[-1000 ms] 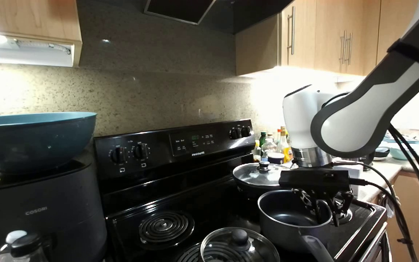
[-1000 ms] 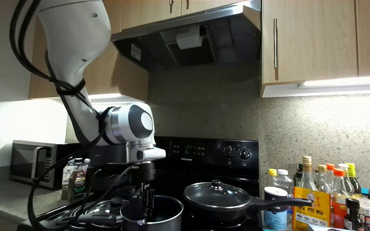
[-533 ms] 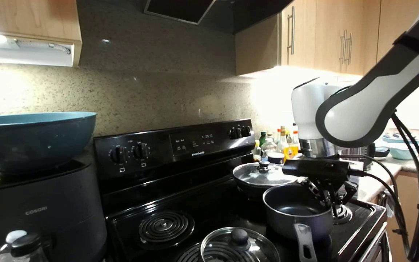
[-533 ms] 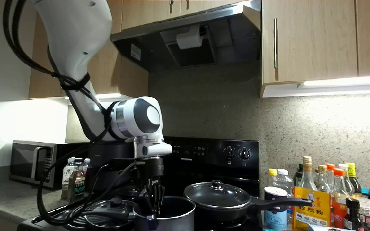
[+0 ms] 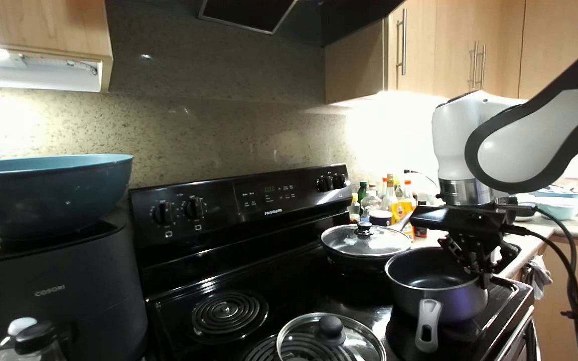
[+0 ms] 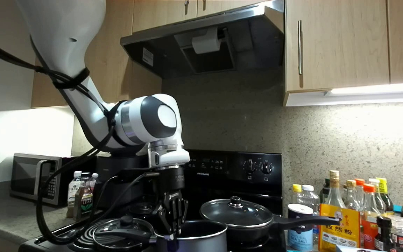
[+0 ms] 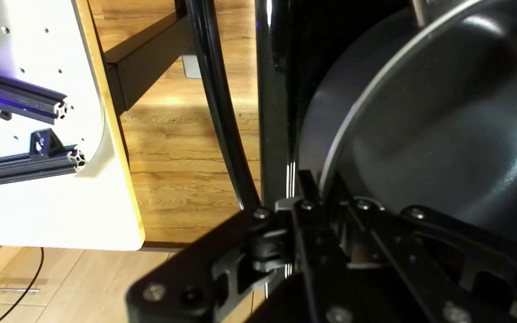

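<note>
A dark grey saucepan point(image 5: 439, 306) with a pale rim stands over the black stove, toward its right front in this exterior view. Its grey handle point(image 5: 428, 326) points down and outward. My gripper point(image 7: 325, 186) is shut on the pan's wall, one finger inside and one outside, with the rim passing between the fingertips in the wrist view. In an exterior view the gripper point(image 6: 173, 236) reaches down at the near edge of the saucepan point(image 6: 201, 245). The inside point(image 7: 424, 134) looks bare. Whether the base touches the stove, I cannot tell.
Close behind sits a lidded frying pan point(image 6: 236, 218), its handle toward several bottles point(image 6: 350, 197). A glass lid point(image 5: 309, 341) rests over a coil burner. The wrist view shows the oven handle point(image 7: 220, 94) and a white board point(image 7: 61, 211) beside the stove.
The gripper has closed further on the rim. Arm and saucepan have moved right together in both exterior views, and the pan's handle has swung round to the left in one of them.
</note>
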Tool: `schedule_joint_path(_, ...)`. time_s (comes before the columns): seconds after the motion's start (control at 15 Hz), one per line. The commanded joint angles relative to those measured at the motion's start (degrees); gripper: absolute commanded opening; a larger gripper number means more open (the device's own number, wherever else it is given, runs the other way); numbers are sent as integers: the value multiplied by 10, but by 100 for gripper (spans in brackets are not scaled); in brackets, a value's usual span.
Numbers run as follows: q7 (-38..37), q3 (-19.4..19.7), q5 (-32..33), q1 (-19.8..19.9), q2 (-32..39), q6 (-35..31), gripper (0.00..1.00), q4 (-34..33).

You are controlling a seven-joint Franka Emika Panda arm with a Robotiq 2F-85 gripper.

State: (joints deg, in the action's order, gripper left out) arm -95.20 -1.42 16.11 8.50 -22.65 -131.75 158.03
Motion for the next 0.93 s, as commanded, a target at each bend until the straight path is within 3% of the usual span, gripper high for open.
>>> schedule_joint_path(0.0,-3,5,-8,26,-13,-10,2,23)
schedule_joint_path(0.47,-23,18,13,76,21,-44,2,11)
schedule_joint_path(0.53,-34,6,29,80,19,-47,2,11)
schedule_joint_path(0.6,1,19,4,70,9,-34,9,7)
schedule_joint_path(0.87,-9,13,12,72,10,-36,9,7)
